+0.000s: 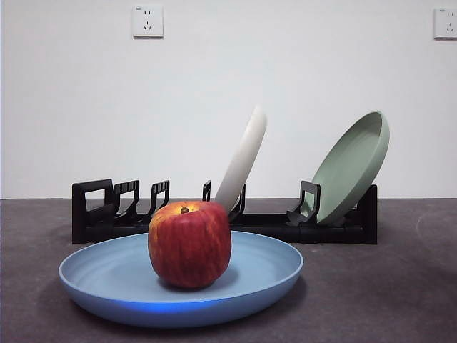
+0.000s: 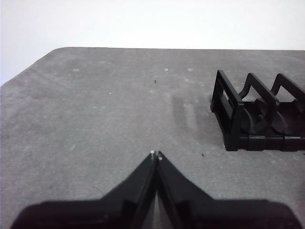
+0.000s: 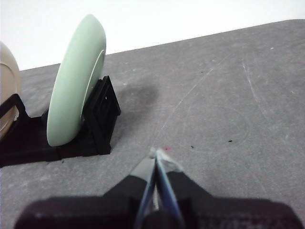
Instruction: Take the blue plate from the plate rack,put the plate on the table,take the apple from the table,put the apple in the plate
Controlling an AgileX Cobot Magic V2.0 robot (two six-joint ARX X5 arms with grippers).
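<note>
Only front view shows apple (image 1: 189, 243) in blue plate (image 1: 257, 275); both grippers' jaws closed, empty.

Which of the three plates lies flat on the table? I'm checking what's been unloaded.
The blue plate, lying flat on the table with the apple in it. The cream-white plate and sage-green plate lean in the plate rack.

Red, yellow-streaked apple (image 1: 189, 244); light-blue plate (image 1: 271, 275); black rack (image 1: 335, 230); cream plate (image 1: 243, 158); sage-green plate (image 1: 351, 166); speckled grey table (image 1: 385, 293)
</note>
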